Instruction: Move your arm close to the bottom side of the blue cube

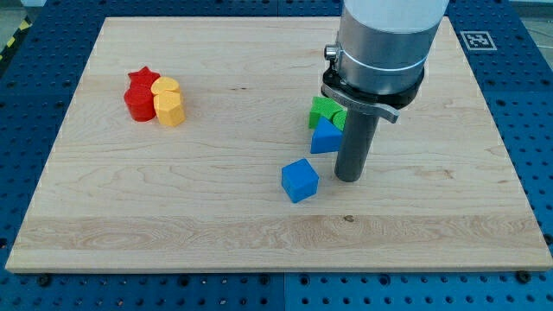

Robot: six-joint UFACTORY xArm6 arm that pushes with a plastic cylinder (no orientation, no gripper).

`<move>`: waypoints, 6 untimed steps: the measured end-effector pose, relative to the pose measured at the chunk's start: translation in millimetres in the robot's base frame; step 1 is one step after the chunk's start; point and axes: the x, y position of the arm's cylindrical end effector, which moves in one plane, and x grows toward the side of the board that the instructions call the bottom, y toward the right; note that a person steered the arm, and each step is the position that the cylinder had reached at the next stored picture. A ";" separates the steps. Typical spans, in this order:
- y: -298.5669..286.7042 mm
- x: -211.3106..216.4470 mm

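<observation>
The blue cube point(300, 180) sits near the middle of the wooden board point(216, 233), and my tip point(348, 179) stands upright just off its right side, apart from it. Behind the rod lie a blue wedge-like block point(324, 137) and a green block point(324, 110); a red star point(138, 95) and a yellow heart point(168, 102) touch at the view's upper left. The rod has no fingers.

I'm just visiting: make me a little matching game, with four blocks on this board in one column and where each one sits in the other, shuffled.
Things:
1. blue cube
2. green block
3. red star
4. yellow block

Places:
A. partly hidden behind the arm
B. touching the red star's right side
C. farthest toward the view's left
D. just left of my tip

Pairs: 1-D, 2-A, 3-C, 4-B
</observation>
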 end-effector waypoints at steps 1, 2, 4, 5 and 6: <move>9.0 22.6; 13.4 45.5; 0.8 60.6; -8.4 52.6; -9.0 50.9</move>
